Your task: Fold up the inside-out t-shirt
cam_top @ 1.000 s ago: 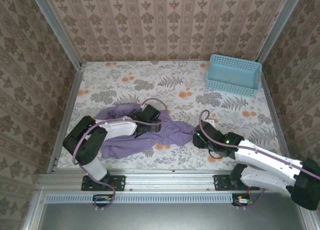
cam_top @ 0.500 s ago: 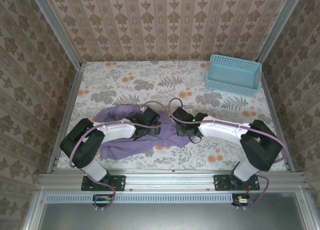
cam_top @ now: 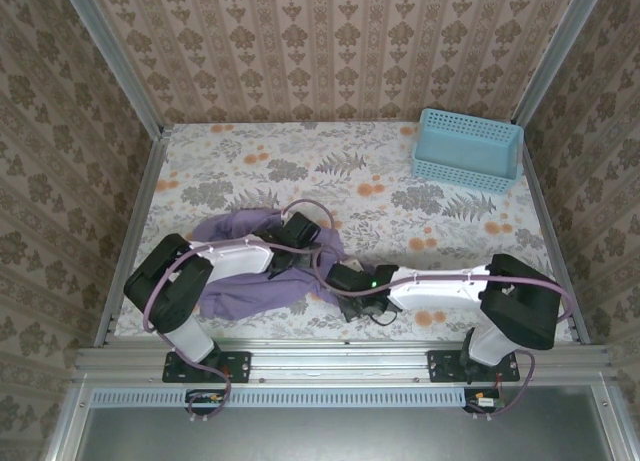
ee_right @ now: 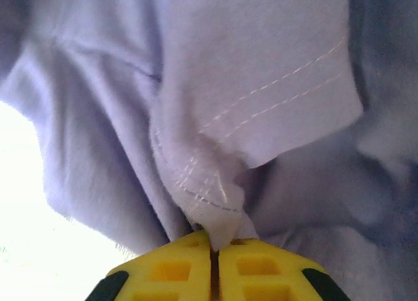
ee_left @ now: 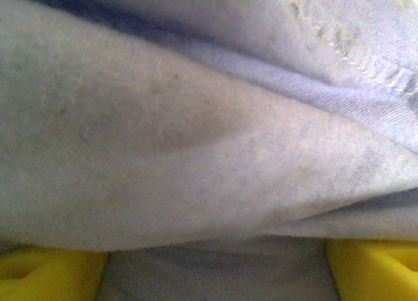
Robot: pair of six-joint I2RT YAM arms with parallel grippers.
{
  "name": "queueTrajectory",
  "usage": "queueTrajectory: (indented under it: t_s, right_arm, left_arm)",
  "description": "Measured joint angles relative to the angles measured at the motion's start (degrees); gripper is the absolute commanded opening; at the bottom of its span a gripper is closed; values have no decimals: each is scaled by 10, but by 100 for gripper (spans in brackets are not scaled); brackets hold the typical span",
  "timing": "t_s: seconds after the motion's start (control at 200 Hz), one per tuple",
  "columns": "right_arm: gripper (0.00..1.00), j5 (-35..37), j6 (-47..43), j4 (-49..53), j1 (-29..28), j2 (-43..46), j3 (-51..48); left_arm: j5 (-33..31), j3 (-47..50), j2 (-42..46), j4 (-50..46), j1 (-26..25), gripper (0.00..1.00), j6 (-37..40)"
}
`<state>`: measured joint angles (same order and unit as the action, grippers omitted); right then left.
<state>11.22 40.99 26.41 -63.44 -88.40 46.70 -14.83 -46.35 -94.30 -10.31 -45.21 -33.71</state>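
The inside-out t-shirt [cam_top: 255,289] lies bunched in a heap at the near left of the surface [cam_top: 400,181], with its near edge just beside the front rail [cam_top: 330,359]. The right hand [cam_top: 345,279] sits at the heap's right end, its 2 yellow pads [ee_right: 170,271] clenched on a stitched hem fold of the t-shirt. The left hand [cam_top: 292,249] rests on top of the heap, released, its 2 fingers [ee_left: 46,275] spread wide with cloth lying across them. Bare surface stretches to the far side and to the right. The blue basket [cam_top: 468,149] stands in the far right corner, well apart from the cloth.
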Motion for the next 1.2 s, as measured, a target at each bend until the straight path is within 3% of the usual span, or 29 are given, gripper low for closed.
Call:
queueTrajectory:
  t_s: [0.195, 0.435, 0.525, 0.65, 0.72, 0.82, 0.955, 1.2]
  right_arm:
    - [5, 41, 40, 28, -21, 46, -43]
    - [19, 71, 91, 47, -21, 181, -117]
    - [28, 74, 102, 60, -12, 216, -130]
    - [35, 77, 104, 66, 26, 254, -133]
    - [46, 77, 103, 64, 56, 266, -131]
    - [53, 77, 102, 66, 102, 248, -107]
    - [58, 80, 101, 62, 147, 161, -36]
    - [63, 90, 98, 59, 163, -4, 42]
  left_arm:
    - [3, -3, -2, 1, 14, 89, 0]
    - [4, -3, -1, 0, 17, 89, 0]
    - [5, -3, 0, 0, 22, 89, 0]
    - [5, -2, 3, 0, 20, 89, 0]
    - [5, -2, 5, -1, 16, 89, 0]
    - [4, -2, 12, -6, 6, 89, 0]
    - [4, -1, 24, -10, -7, 89, -2]
    - [0, -1, 27, -21, -12, 90, -8]
